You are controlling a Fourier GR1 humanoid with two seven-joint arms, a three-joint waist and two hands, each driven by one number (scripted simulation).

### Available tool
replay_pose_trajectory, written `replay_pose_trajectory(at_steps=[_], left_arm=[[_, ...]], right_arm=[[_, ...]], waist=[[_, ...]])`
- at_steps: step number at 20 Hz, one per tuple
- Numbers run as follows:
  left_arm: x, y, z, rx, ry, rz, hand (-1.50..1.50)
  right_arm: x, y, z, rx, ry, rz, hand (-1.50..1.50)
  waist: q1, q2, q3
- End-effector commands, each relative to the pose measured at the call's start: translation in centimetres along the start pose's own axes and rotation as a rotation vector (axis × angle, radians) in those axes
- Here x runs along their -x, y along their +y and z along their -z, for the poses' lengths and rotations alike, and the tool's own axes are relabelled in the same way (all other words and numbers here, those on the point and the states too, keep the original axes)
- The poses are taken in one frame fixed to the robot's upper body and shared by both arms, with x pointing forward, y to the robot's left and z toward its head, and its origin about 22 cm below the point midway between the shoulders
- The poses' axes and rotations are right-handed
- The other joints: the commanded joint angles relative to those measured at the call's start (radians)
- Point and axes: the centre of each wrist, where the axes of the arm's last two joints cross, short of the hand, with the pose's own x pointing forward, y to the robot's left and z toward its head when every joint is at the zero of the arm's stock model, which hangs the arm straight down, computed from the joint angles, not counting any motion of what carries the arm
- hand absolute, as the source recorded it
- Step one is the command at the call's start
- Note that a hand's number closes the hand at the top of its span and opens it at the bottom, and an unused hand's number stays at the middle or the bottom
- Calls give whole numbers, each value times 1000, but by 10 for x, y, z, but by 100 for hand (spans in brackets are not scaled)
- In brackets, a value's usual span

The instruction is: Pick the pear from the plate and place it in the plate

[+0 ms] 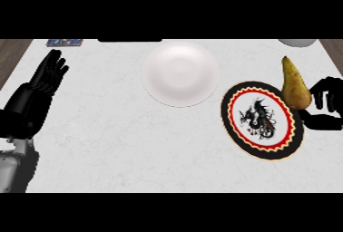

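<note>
A yellow-brown pear [293, 86] stands upright, stem up, at the right rim of a black, red and white plate [236, 97] with a dragon picture. My right hand [330, 103] comes in from the right edge and is curled on the pear, fingers against its right side and thumb just below its base. A plain white plate [179, 72] lies left of the patterned one, toward the back of the counter. My left hand [48, 74] rests open at the far left, fingers up, away from both plates.
A small blue object [64, 43] lies at the back left edge of the pale counter. A white rounded thing [298, 42] shows partly at the back right. Dark wood [10, 52] borders the counter on the left.
</note>
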Motion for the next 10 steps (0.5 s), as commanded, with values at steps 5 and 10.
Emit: replay_pose_trajectory(at_steps=[5, 10], left_arm=[[-12, -3, 9, 8, 4, 4, 0], [-1, -10, 15, 14, 4, -3, 0]], right_arm=[[-77, -19, 2, 77, -207, 278, 150], [-119, -23, 19, 22, -276, 299, 150]], waist=[[14, 3, 0], [14, 5, 0]])
